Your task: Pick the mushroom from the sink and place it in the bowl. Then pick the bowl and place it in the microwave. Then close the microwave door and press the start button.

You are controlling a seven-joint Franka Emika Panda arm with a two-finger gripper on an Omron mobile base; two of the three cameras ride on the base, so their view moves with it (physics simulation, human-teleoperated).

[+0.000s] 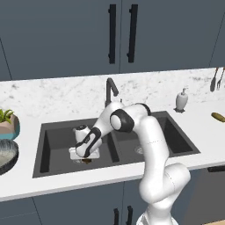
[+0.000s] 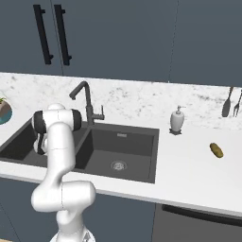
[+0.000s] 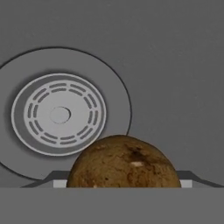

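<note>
The mushroom (image 3: 124,164), a brown rounded lump, lies on the floor of the sink's (image 1: 52,140) left basin next to the round metal drain (image 3: 59,114). My gripper (image 1: 86,158) reaches down into that basin and straddles the mushroom (image 1: 87,161). In the hand view the gripper (image 3: 122,183) is open, with one pale fingertip (image 3: 60,183) close against each side of the lump. The bowl (image 1: 5,154), dark outside and pale speckled inside, stands on the counter at the far left. The microwave and its door are out of view.
A tall dark faucet (image 1: 110,90) rises behind the divider between the basins. A potted plant (image 1: 6,122) stands behind the bowl. On the right counter are a white soap dispenser (image 1: 181,100) and a yellow-green vegetable (image 1: 218,117). Utensils (image 1: 215,79) hang on the wall. Dark cabinets sit above.
</note>
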